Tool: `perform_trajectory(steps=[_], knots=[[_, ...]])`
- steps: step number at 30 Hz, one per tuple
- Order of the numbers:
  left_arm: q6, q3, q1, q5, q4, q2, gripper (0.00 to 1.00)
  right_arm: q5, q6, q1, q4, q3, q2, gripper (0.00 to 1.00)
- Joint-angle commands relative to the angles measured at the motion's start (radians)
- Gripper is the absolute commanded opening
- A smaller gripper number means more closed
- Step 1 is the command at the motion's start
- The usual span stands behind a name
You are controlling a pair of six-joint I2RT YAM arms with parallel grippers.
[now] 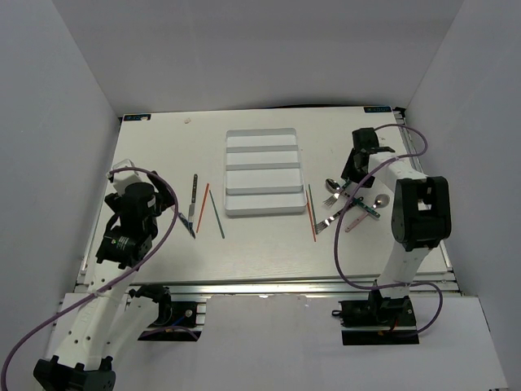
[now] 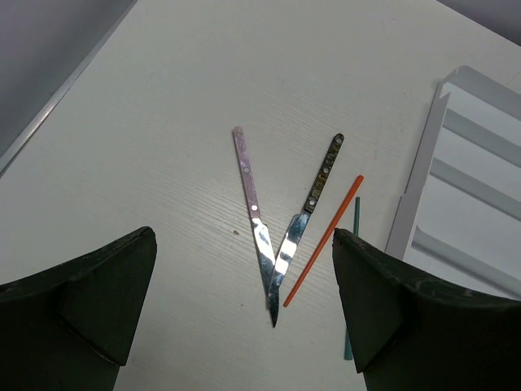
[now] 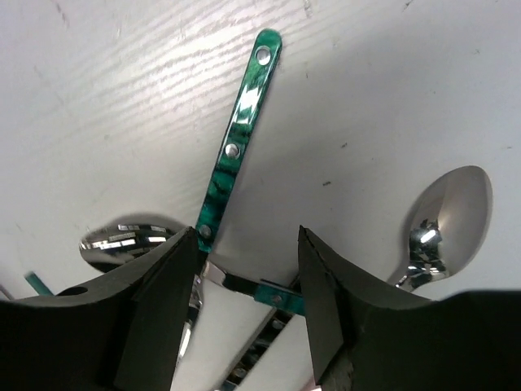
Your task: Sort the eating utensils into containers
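The white tray (image 1: 260, 173) with its long compartments (image 2: 476, 191) lies mid-table. To its left lie a pink-handled knife (image 2: 248, 183), a dark-handled knife (image 2: 321, 175), an orange chopstick (image 2: 326, 236) and a teal chopstick (image 2: 356, 213). My left gripper (image 2: 244, 244) hangs open above the knife tips, touching nothing. Right of the tray is a heap of utensils (image 1: 352, 204). My right gripper (image 3: 248, 244) is low over it, jaws apart, straddling two crossed green-handled pieces (image 3: 236, 138). Its left finger (image 3: 175, 277) touches one handle.
One spoon bowl (image 3: 446, 213) lies right of the right jaws and another (image 3: 129, 239) on their left. Two chopsticks (image 1: 311, 213) lie between the tray and the heap. White walls enclose the table on three sides.
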Motion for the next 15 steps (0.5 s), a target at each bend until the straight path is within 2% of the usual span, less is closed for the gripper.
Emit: perform_trajectory(steps=[1,6,11,15], knots=[[-0.002,-0.002,-0.005,-0.018,-0.001,-0.009,0.98,0.084,0.177,0.004,0.032,0.071,0.045,0.57],[0.001,-0.002,-0.005,-0.006,0.003,0.014,0.98,0.130,0.195,0.004,0.012,0.154,0.117,0.54],[0.001,0.001,-0.005,-0.004,-0.003,0.035,0.98,0.162,0.211,0.004,-0.022,0.163,0.161,0.52],[0.001,0.001,-0.005,-0.004,-0.004,0.042,0.98,0.138,0.214,0.005,-0.014,0.154,0.209,0.41]])
